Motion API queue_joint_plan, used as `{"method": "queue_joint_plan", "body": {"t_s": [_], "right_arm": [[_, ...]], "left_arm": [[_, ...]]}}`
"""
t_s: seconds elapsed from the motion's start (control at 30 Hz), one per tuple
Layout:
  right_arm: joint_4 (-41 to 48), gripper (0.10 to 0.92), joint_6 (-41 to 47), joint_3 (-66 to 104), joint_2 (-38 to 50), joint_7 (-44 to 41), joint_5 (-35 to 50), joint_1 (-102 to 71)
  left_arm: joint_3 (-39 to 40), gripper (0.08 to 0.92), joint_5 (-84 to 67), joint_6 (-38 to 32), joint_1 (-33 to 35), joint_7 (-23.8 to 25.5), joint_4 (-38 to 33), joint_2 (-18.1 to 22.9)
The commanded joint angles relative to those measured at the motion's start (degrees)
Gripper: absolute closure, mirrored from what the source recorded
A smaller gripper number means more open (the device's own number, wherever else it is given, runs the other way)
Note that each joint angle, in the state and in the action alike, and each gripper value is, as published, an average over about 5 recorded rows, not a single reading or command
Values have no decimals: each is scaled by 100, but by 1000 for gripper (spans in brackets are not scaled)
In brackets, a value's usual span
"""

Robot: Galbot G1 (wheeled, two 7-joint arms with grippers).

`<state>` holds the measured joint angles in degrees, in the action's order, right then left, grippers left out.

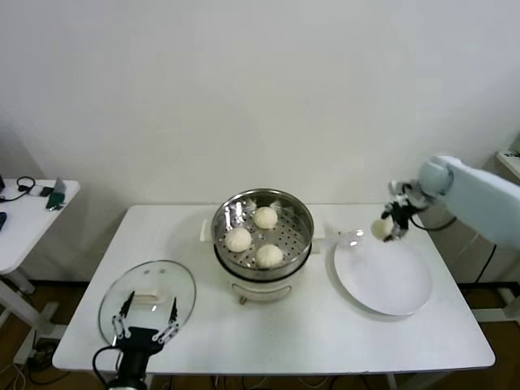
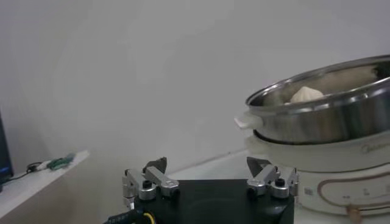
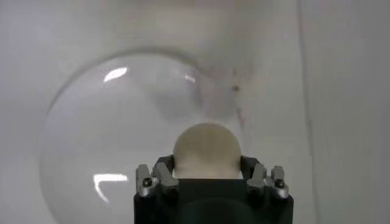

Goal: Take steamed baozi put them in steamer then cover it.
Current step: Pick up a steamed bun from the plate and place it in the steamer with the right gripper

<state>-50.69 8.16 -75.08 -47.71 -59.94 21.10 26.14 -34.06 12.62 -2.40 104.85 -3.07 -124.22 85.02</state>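
The shiny steamer [image 1: 302,218] stands mid-table on its white pot base and holds three baozi [image 1: 238,240], [image 1: 266,217], [image 1: 270,255]. It also shows in the left wrist view [image 2: 323,115] with one bun's top visible. My right gripper [image 1: 388,228] is shut on the fourth baozi [image 1: 380,229], held in the air above the far left rim of the white plate [image 1: 390,284]. In the right wrist view the bun [image 3: 206,149] sits between the fingers above the plate [image 3: 91,140]. The glass cover [image 1: 183,286] lies flat at the table's front left. My left gripper [image 1: 146,318] is open, hovering over the cover's near edge.
A small white side table [image 1: 24,223] with cables and small items stands at the far left. The table's front edge runs just below the cover and the plate. A white wall is behind.
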Motion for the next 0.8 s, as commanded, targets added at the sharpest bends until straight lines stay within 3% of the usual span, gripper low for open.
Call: {"method": "queue_joint_plan", "body": {"t_s": [0.03, 0.33, 0.8], "right_arm": [[-883, 328, 630, -2121, -777, 382, 2661, 2335], [-1247, 327, 889, -2797, -1893, 770, 3726, 2861], [-1461, 321, 1075, -2966, -2670, 1240, 3876, 2124]], "left_arm": [[181, 177, -5, -37, 22, 6, -50, -70], [243, 177, -107, -155, 108, 15, -67, -189], [227, 177, -226, -153, 122, 16, -82, -425]]}}
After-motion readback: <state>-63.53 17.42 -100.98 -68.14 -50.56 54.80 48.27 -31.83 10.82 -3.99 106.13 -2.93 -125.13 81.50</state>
